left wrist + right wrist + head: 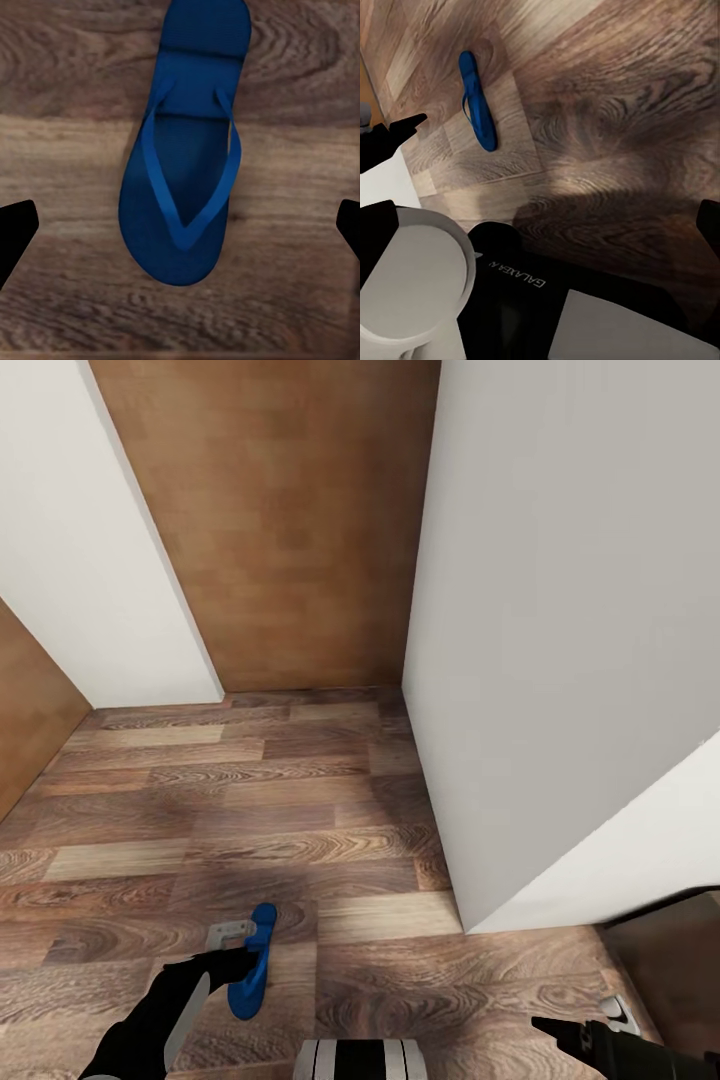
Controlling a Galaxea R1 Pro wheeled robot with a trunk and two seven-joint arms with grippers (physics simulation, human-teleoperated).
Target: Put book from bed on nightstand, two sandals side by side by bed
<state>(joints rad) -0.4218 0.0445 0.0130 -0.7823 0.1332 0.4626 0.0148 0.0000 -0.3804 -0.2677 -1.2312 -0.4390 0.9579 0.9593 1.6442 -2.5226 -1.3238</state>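
Note:
One bright blue sandal (184, 165) with blue straps lies flat on the wood-plank floor. It also appears in the head view as a sandal (254, 960) near the bottom left, and in the right wrist view as a sandal (478, 101) on the planks. My left gripper (180, 229) hangs open just above it, its black fingertips (15, 229) spread wide on either side and not touching it. The left gripper (238, 952) sits right beside the sandal in the head view. My right gripper (572, 1034) is open and empty, low at the right. The book, bed and nightstand are out of view.
White walls (560, 660) jut out at the right and stand at the left (90, 560), with a tan wooden door (280, 520) between them at the back. My own base (532, 292) is close behind the sandal. Open floor (250, 800) stretches ahead.

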